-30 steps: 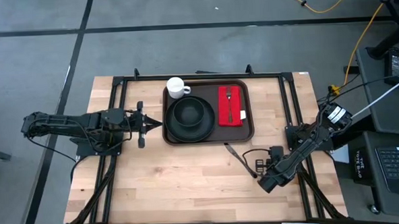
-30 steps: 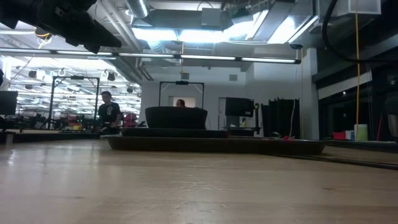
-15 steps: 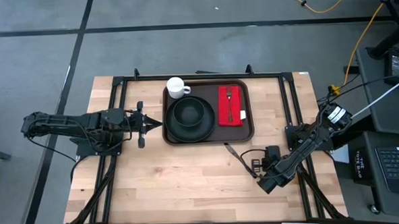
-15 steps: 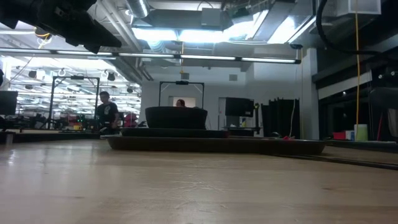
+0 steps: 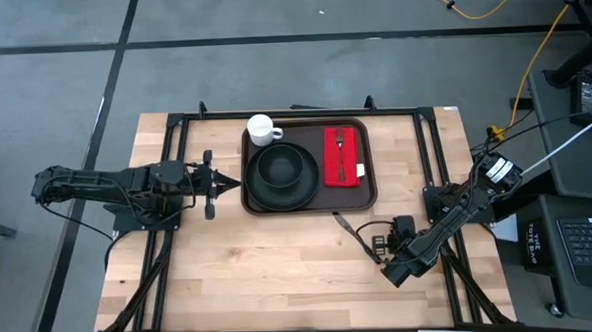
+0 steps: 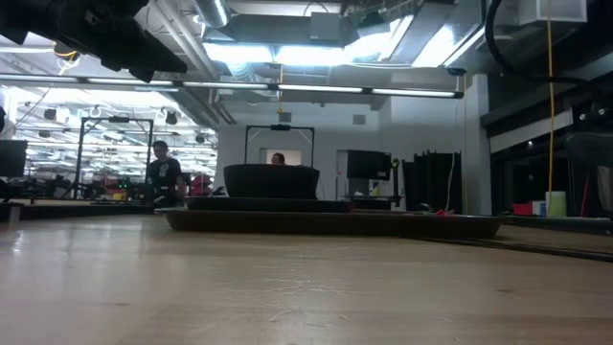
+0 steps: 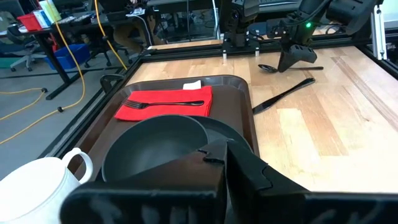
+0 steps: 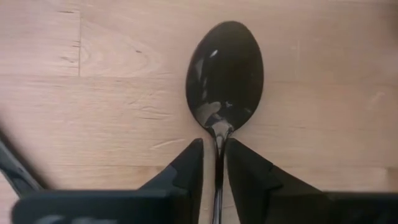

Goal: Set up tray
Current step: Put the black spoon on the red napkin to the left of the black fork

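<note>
**Spoon at my right pincer, tray not yet complete**

My right gripper (image 8: 216, 163) is down at the table near the right-hand edge, its two dark fingers (image 8: 185, 168) still slightly open, closing around the thin neck of a glossy black spoon (image 8: 225, 74) that lies flat on the pale wooden tabletop (image 5: 250, 268). The handle runs between the fingers, so I read this as being about to pinch the spoon, bowl pointing away from my wrist.

The large dark brown rectangular tray (image 5: 371, 188) with its raised rim sits at the far middle of the table. On it rest a round black bowl on a black plate (image 5: 279, 173) and a red folded napkin (image 5: 342, 155) with a fork laid on top; a white mug (image 5: 263, 129) stands at its far left corner. A black knife (image 7: 283, 95) lies on the wood between the tray and my right gripper.

My left gripper (image 5: 211, 183) waits just beside the tray's left edge; its fingers are shut.

I judge the step in hand to be fetching the cutlery. Next I must lift the spoon cleanly, carry it across, and lay it by the napkin without nudging the knife.
</note>
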